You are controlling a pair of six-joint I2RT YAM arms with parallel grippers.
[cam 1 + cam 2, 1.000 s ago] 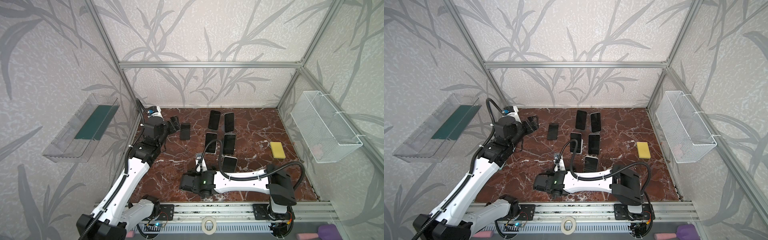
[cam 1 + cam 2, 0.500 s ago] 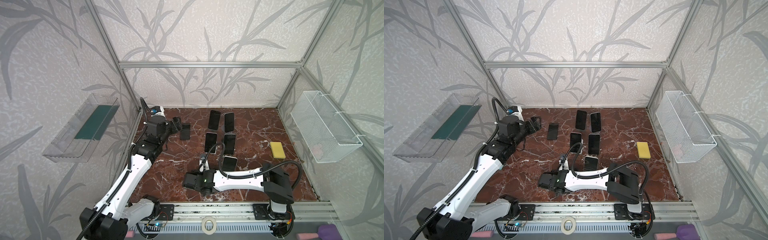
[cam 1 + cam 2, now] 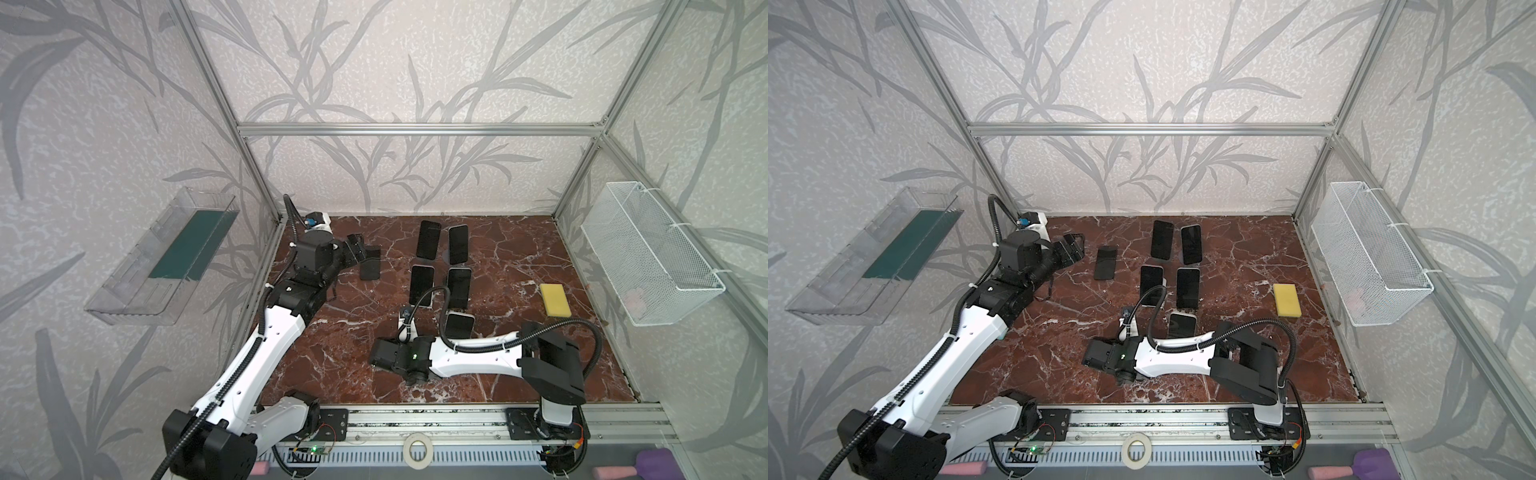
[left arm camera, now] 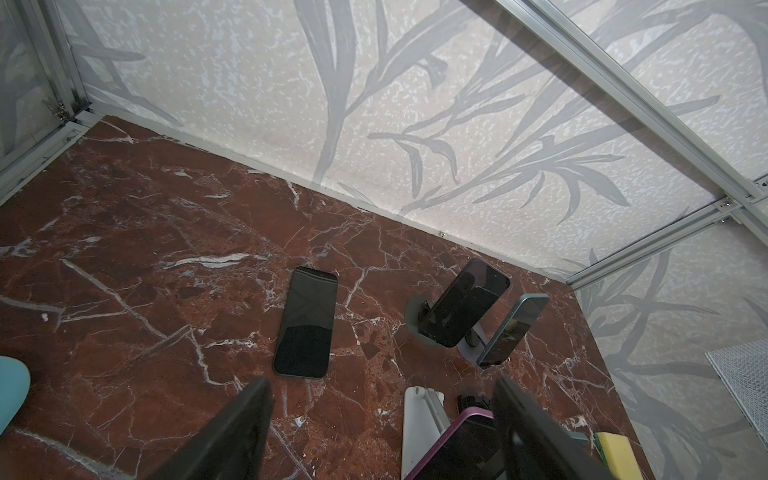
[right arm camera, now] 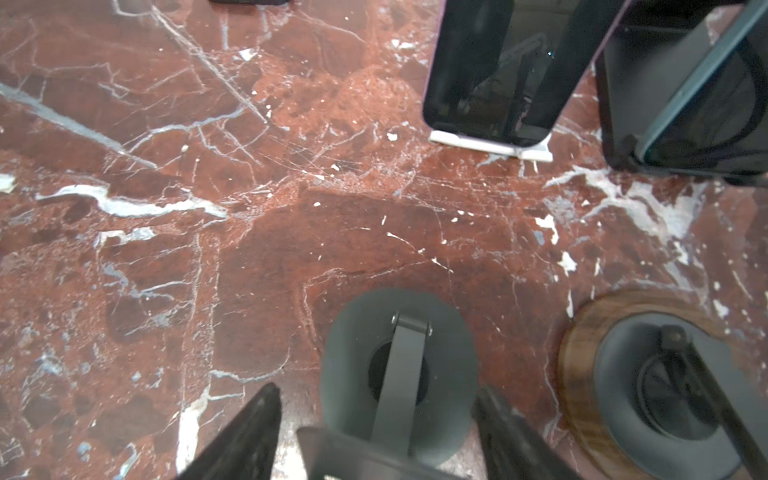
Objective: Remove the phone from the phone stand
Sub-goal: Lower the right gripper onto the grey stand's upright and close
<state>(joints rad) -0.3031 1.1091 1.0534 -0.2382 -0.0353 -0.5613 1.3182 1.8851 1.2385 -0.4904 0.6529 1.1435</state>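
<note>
Deeper in now, left gripper [image 4: 384, 384] spread, empty; right gripper [image 5: 376, 390] straddles dark slab phone [image 5: 374, 457] on grey round-based stand [image 5: 353, 332], clamp unclear; loose pinch could topple it.

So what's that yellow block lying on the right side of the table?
It looks like a sponge: a yellow rectangular pad, seemingly soft foam, with a dark green layer on one side in the left wrist view. It lies flat on the red marble table, toward its right edge, apart from the phones. Only the table touches it.
</note>
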